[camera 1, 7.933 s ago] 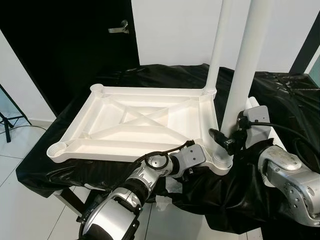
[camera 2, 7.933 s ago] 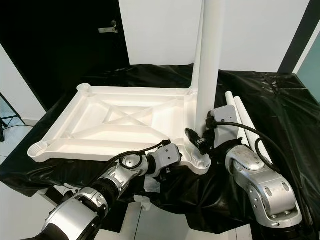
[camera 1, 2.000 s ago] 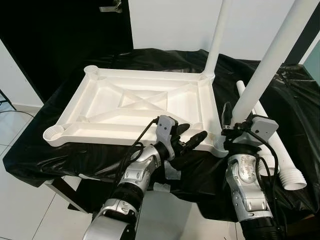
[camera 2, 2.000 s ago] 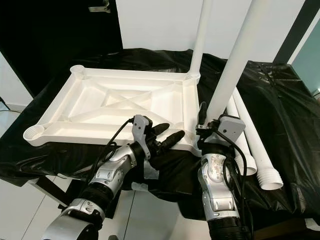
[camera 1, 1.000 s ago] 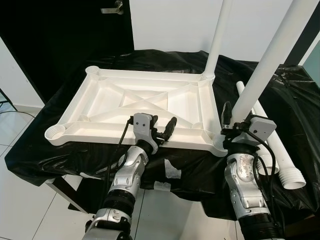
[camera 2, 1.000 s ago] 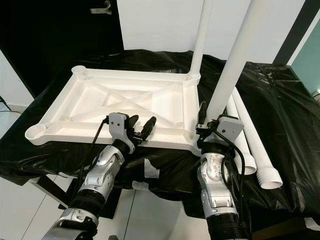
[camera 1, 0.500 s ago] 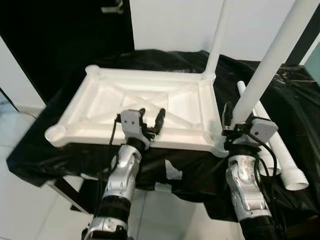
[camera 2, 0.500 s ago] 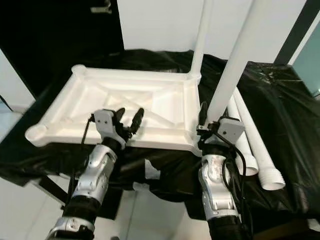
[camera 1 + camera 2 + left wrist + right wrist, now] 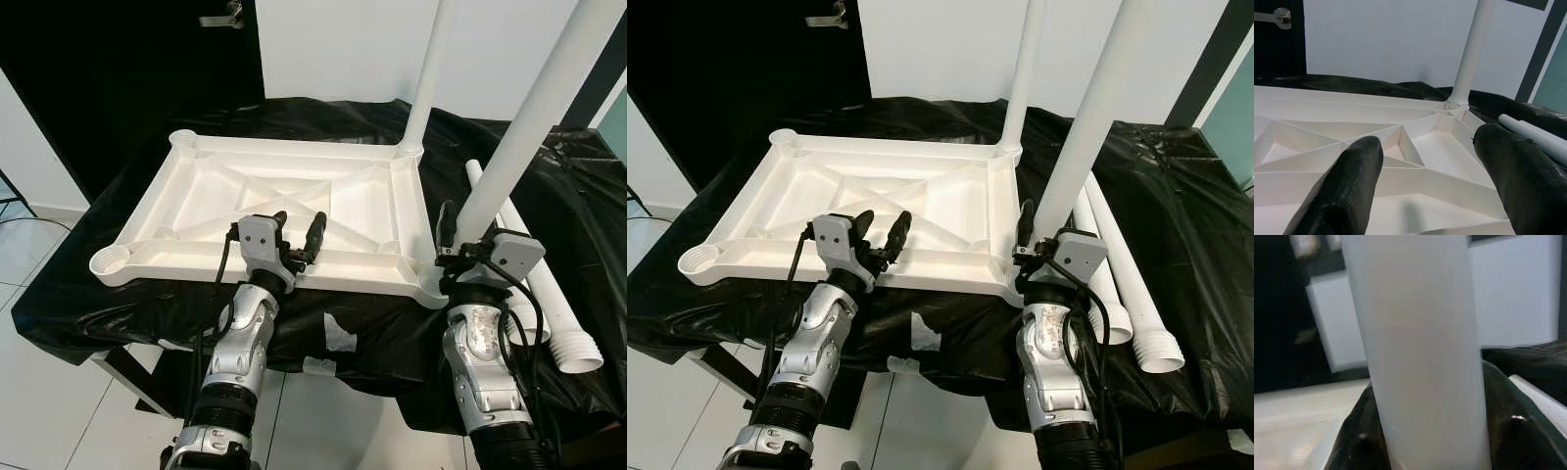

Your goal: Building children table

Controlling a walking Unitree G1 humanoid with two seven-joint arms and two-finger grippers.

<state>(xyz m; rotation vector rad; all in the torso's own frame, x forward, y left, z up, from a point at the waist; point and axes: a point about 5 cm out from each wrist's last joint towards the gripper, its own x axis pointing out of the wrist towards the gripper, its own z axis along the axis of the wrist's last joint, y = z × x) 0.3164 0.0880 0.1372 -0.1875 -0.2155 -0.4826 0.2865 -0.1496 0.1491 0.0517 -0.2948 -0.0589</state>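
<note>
Your right hand (image 9: 453, 238) pinches the tilted white leg (image 9: 519, 127) at the near right corner of the upturned tabletop (image 9: 284, 211) on the counter (image 9: 549, 186). Your left hand (image 9: 299, 230) is spread above its near edge.

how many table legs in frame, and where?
4. One leg stands in the tabletop's far right corner. One leg leans at the near right corner, held by the right gripper. Two loose legs lie on the black cloth to the right.
</note>
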